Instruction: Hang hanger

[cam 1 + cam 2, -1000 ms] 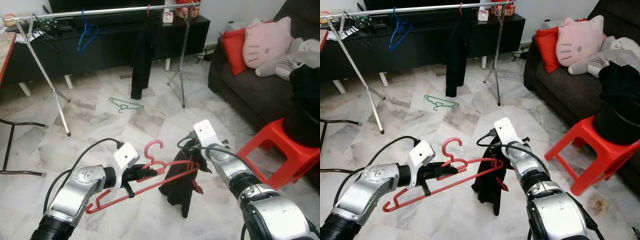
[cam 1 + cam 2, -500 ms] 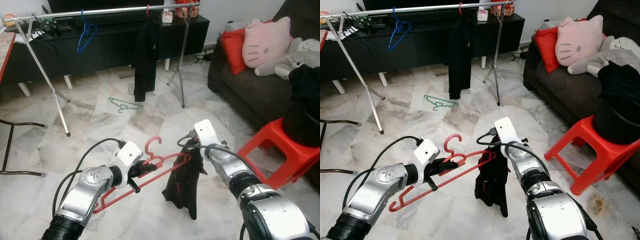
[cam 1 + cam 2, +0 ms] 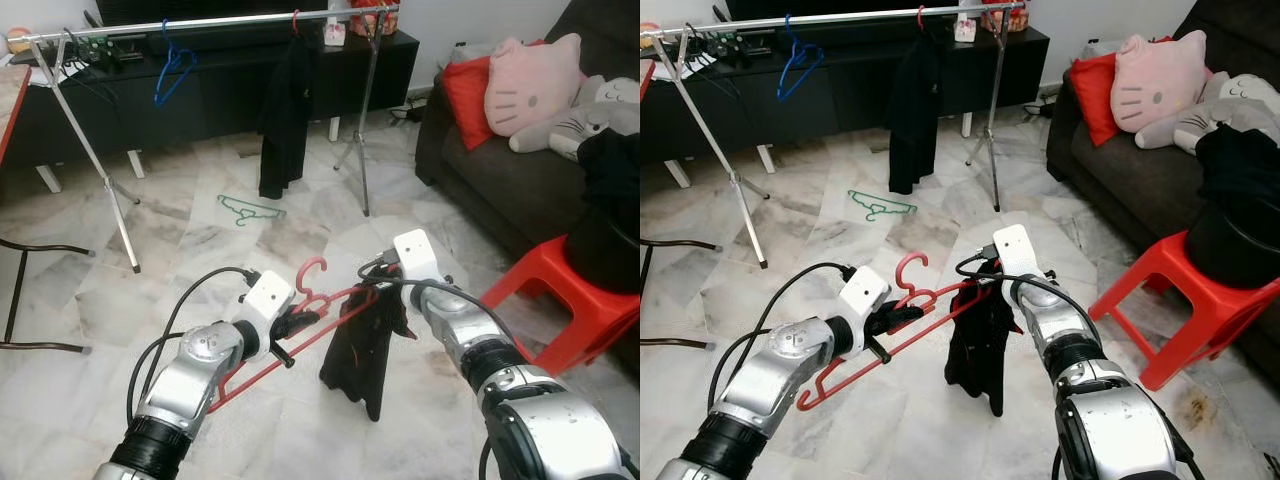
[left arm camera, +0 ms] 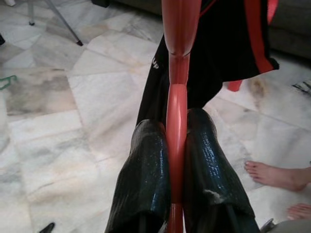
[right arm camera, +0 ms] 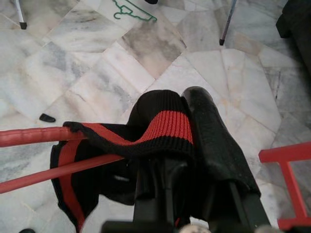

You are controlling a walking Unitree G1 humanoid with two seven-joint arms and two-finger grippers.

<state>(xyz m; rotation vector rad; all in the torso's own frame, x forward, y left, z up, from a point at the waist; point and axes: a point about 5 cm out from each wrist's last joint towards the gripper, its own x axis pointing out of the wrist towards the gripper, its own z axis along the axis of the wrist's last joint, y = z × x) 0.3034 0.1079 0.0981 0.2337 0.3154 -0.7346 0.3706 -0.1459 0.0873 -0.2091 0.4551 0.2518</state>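
Left eye view: since a second ago I see the red hanger point(image 3: 300, 325) tipped up more steeply, its far end lifted into the black garment point(image 3: 362, 345) at mid-frame, and the left arm drawn in toward the centre. I read this as the hanger being threaded into the cloth, so the hanging itself is not yet begun: the clothes rail point(image 3: 210, 22) runs along the top of the frame, well apart from both arms. The left claw point(image 3: 292, 325) sits at lower centre, clenched on the hanger just below its hook. The right claw point(image 3: 383, 292) is just right of it, holding the garment's upper edge.

Right eye view: the same scene. A green hanger point(image 3: 880, 206) lies on the floor in the upper middle (not the one I am working), and a red stool point(image 3: 1185, 290) stands at the right edge.

Left wrist view: both black fingers point(image 4: 146, 170) press tight on the hanger's red stem, no gap either side. A person's bare foot point(image 4: 277, 174) shows at the lower right.

Right wrist view: the fingers point(image 5: 214, 141) are closed on the garment's red-striped cuff point(image 5: 165, 128), with the hanger's red bars entering the cloth from the left of the frame.
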